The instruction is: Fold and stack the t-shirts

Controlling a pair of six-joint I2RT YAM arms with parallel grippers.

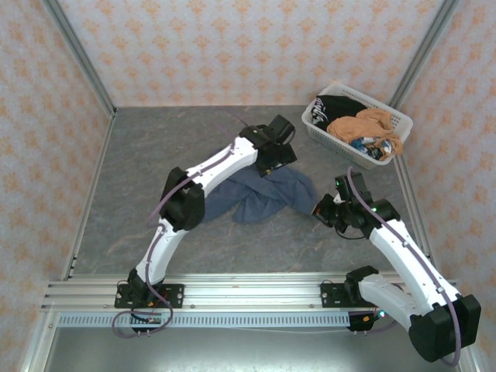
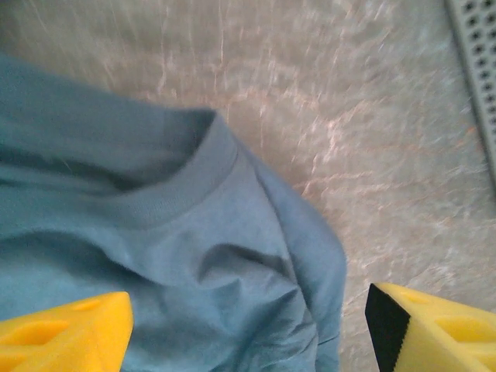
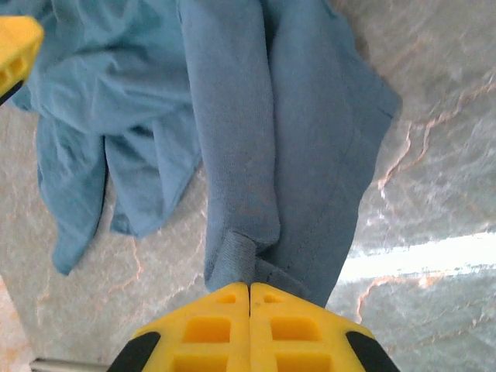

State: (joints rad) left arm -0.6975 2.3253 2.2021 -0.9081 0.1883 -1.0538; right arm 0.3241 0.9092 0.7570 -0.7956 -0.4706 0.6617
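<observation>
Spreading the blue t-shirt [image 1: 267,195]: right gripper [image 3: 249,291] pinches its 3 o'clock edge — left gripper [image 2: 248,318] hangs wide over the collar [image 2: 167,203] at 12 o'clock. Next, probably: descend, pinch, stretch flat.

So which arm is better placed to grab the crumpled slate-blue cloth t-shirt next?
Left, probably: the left gripper hangs open above the collar of the t-shirt, while the right gripper is shut on its edge.

White lattice basket [image 1: 335,145] sits at the far right corner of the grey marbled table [image 1: 155,155], close to the wall. Peach floral wallpaper [image 1: 248,46] all round, and a silver rail [image 1: 256,291] runs along the near edge.
</observation>
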